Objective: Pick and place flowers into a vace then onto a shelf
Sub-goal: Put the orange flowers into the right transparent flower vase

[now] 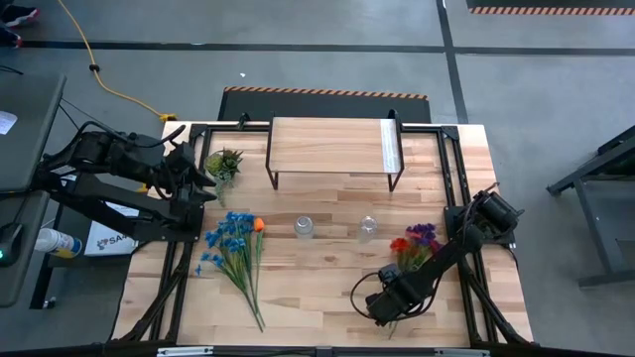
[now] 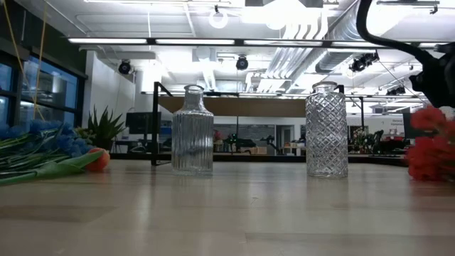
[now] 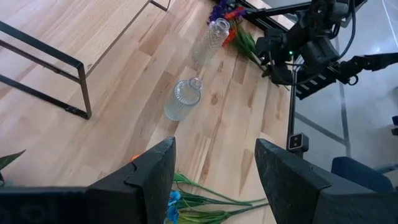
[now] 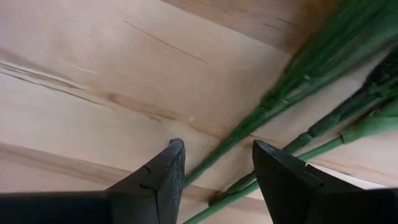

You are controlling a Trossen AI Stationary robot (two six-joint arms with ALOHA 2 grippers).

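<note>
Right gripper [image 4: 214, 174] lowered at lower right of high view, fingers apart astride green stems of red-purple flowers [image 1: 417, 243] (lying on tabletop). Left gripper [image 3: 214, 180] held spread, left edge.

vases [image 1: 304, 227] between flowers [image 1: 234, 246], before shelf [image 1: 327, 145]

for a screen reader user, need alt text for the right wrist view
The right gripper, fingers open, hangs just above the wooden table with green flower stems running between and past its fingertips. No blooms show in this view.
</note>
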